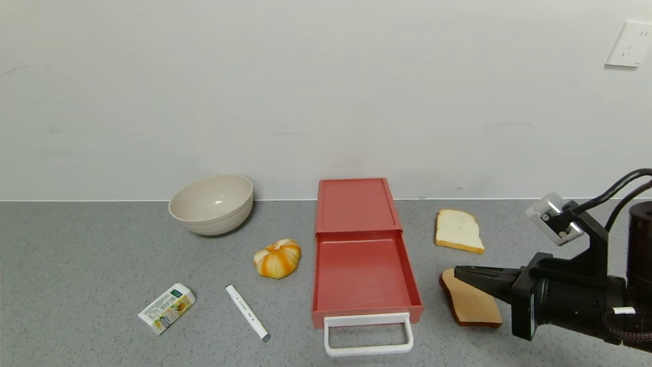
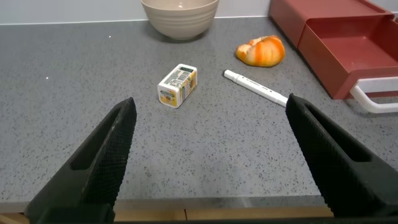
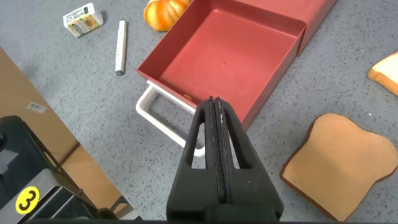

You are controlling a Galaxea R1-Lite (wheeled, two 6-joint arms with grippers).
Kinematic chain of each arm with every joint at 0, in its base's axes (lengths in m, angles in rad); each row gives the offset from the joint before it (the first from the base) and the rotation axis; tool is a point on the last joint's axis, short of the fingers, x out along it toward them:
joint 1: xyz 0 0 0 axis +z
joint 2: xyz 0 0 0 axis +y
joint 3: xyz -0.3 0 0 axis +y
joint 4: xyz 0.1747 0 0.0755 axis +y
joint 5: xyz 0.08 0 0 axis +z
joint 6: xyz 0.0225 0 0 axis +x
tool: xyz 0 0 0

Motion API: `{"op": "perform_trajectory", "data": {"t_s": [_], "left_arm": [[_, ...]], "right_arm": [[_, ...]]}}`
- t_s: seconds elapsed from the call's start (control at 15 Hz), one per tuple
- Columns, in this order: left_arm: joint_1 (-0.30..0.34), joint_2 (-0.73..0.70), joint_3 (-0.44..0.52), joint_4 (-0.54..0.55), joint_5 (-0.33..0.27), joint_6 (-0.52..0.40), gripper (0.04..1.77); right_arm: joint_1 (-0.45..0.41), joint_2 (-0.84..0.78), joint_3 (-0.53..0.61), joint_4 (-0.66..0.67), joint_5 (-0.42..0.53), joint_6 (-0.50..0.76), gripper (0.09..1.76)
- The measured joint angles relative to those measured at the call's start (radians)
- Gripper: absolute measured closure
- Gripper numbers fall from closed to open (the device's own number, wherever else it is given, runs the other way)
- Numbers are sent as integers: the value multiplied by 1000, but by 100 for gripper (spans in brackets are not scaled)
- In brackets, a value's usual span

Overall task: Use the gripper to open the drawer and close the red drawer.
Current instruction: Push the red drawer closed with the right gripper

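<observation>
The grey desk (image 1: 76,255) fills the lower frame. At centre, the red drawer (image 1: 362,275) stands pulled out, its white handle (image 1: 368,334) at the bottom edge. At lower right, the right end effector (image 1: 461,274) lies level, pointing left, fingers clenched together above a brown bread slice (image 1: 471,303). The left end effector (image 2: 208,140) hangs released.
</observation>
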Motion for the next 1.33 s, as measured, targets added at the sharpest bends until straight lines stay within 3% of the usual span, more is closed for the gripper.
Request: {"op": "perform_trajectory", "data": {"t_s": [0.6, 1.0, 1.33], "left_arm": [[0, 0, 0, 0, -1, 0, 8], [0, 0, 0, 0, 0, -2, 8], [0, 0, 0, 0, 0, -2, 8]], "right_arm": [[22, 9, -4, 6, 7, 3, 173], [169, 127, -53, 119, -10, 51, 173], [273, 255, -97, 125, -31, 130, 173]]}}
